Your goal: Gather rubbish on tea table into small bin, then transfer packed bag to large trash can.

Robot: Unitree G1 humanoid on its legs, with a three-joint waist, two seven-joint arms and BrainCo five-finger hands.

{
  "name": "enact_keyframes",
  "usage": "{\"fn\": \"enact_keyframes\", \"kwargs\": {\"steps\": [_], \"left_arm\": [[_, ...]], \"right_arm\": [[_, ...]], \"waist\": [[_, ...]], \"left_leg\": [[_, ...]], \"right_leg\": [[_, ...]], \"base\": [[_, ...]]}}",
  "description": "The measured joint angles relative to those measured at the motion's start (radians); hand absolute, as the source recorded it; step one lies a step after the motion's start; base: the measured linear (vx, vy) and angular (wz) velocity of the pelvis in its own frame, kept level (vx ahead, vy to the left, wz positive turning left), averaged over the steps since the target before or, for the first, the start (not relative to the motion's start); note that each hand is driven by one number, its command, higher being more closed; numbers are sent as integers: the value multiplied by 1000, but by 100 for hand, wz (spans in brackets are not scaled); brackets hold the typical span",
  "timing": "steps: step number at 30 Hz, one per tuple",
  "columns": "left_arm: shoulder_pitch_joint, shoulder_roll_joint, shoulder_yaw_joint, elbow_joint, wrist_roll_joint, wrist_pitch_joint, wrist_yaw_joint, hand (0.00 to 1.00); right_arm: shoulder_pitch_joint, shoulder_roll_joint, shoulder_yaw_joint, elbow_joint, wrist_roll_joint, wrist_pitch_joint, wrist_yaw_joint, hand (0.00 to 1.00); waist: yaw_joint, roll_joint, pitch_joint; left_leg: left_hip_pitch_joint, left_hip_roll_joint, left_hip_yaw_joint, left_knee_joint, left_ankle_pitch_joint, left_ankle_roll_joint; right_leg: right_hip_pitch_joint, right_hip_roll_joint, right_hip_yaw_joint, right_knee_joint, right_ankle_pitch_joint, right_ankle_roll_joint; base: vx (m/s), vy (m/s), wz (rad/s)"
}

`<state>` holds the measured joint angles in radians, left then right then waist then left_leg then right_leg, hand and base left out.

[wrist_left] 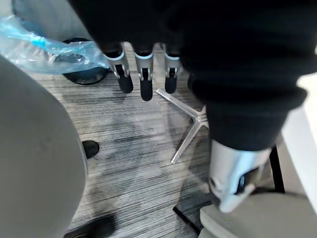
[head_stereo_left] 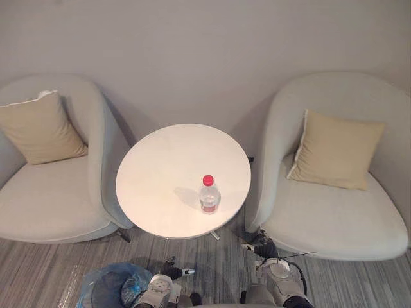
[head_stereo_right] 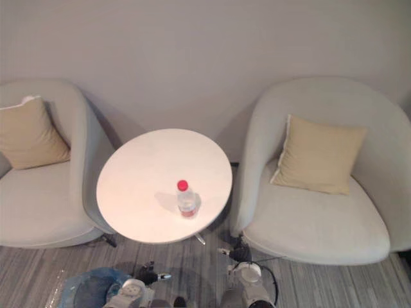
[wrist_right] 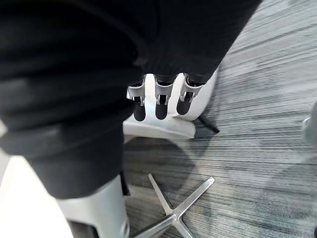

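On the table point(head_stereo_left: 164, 160) stands a red-capped bottle point(head_stereo_left: 209, 195).

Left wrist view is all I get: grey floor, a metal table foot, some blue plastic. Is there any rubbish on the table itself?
Observer: Yes, one clear bottle with a red cap stands upright on the round white table, toward the robot's side.
Operator: And the blue bag?
Observer: It lines a small bin on the floor, just left of the left hand.
Operator: Where is the other hand?
Observer: The right hand hangs low by the front of an armchair, fingers straight, holding nothing.
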<state>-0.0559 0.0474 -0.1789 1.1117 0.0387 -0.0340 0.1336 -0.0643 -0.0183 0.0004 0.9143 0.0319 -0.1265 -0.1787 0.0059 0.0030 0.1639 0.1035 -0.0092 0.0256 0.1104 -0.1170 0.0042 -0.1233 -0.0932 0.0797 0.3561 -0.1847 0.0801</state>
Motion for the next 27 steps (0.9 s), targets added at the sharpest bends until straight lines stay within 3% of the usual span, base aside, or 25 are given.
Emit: {"fn": "enact_keyframes", "kwargs": {"steps": [1,2,3,5,6,8,12,20,27], "left_arm": [[0,7,7,0,0,-1,-1,0],[-4,-15,51,10,3,1,-1,0],[15,-40,92,5,8,-3,-5,0],[29,-54,147,0,9,-7,-20,0],[31,-55,169,1,10,-6,-25,0],[28,-54,193,8,19,-1,-30,0],[31,-52,215,0,19,1,-31,0],[39,-51,234,0,39,1,-30,0],[38,-35,184,2,50,1,-29,0]], "right_arm": [[5,3,-4,9,-7,0,0,0],[14,-8,-95,70,-34,-11,4,0],[44,-14,-232,129,-14,-3,22,0],[107,-53,-282,172,91,57,97,0],[125,-51,-304,148,115,51,94,0],[149,-55,-284,128,115,37,94,0],[173,-59,-238,130,86,38,95,0],[179,-63,-189,117,84,10,96,0],[210,-70,-109,12,41,-7,95,0]], "waist": [[0,-21,-3],[2,2,-2],[6,32,-22],[3,48,-32],[3,49,-33],[-7,39,-34],[1,12,-52],[3,7,-59],[2,2,-61]], "left_leg": [[5,-13,-13,1,-9,-14],[18,11,-40,0,-29,-46],[26,41,-48,-5,-35,-56],[40,72,-57,-12,-41,-67],[38,85,-54,-17,-40,-68],[40,99,-50,-27,-38,-73],[47,104,-67,-34,-31,-84],[49,87,-66,-51,-21,-82],[54,81,-73,-74,-9,-80]], "right_leg": [[0,-14,13,-40,62,-1],[19,2,-17,-26,44,-8],[60,25,-36,-81,47,-12],[100,52,-58,-130,58,-29],[104,64,-60,-147,67,-42],[116,77,-66,-169,73,-50],[157,73,-105,-212,84,-50],[199,50,-121,-292,125,-35],[209,46,-128,-314,138,-31]], "base": [[220,-272,72],[196,-227,60],[190,-201,49],[190,-139,9],[138,-106,-11],[68,-76,2],[37,-8,30],[-24,45,5],[-10,16,3]]}}
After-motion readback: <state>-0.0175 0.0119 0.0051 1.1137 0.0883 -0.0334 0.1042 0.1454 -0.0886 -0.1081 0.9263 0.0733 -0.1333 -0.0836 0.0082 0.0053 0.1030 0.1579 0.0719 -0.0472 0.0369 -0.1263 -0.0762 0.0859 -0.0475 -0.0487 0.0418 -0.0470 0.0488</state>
